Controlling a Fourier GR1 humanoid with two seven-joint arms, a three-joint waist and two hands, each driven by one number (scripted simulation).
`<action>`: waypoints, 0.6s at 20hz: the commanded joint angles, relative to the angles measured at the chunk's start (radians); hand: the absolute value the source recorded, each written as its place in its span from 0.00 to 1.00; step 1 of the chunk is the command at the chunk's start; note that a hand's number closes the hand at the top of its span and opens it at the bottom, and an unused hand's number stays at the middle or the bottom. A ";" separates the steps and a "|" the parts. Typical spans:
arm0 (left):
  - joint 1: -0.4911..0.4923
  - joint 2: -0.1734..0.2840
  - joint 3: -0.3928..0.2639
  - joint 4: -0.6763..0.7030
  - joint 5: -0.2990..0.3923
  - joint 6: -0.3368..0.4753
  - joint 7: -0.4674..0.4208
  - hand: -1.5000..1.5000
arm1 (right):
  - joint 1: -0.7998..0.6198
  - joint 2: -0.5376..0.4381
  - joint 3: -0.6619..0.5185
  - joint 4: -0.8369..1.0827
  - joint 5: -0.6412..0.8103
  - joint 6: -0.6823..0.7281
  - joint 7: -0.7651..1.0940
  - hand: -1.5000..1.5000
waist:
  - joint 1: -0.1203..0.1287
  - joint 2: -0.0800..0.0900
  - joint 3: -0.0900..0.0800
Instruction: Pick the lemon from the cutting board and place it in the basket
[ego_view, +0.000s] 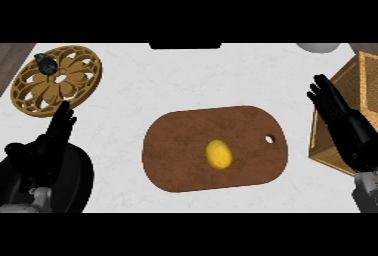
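Right hand (341, 122) up at the right edge, fingers straight and apart, holding nothing; it overlaps the wooden basket (359, 80) directly behind and beside it; the basket is cut off by the frame, so its contents can't be told. Left hand (52, 135) at the lower left, fingers straight, also holding nothing. One lemon (218, 154) lies on the brown cutting board (184, 150), to the left of the right hand and a little below its fingertips, well apart from both hands; it sits just right of the board's centre; the board's hang hole points toward the right hand. One round carved wooden trivet (55, 82) sits just above the left hand's fingertips, with one small dark object (46, 63) on its upper left part; can't tell what it is. All on a white worktop (184, 75). Count: one lemon, one board, one basket, one trivet.
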 joint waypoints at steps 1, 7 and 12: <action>0.008 0.025 0.026 0.017 0.031 -0.054 0.026 0.50 | -0.085 0.080 0.033 0.032 -0.029 0.048 -0.014 1.00 | 0.013 0.011 -0.022; 0.045 -0.047 -0.112 0.122 0.042 -0.105 0.135 0.50 | -0.354 0.188 0.256 -0.096 -0.085 0.311 -0.075 1.00 | 0.127 0.038 -0.024; 0.058 -0.031 -0.094 0.164 0.052 -0.124 0.166 0.50 | -0.348 0.372 0.485 -0.058 0.108 0.194 -0.095 0.00 | 0.049 0.014 -0.025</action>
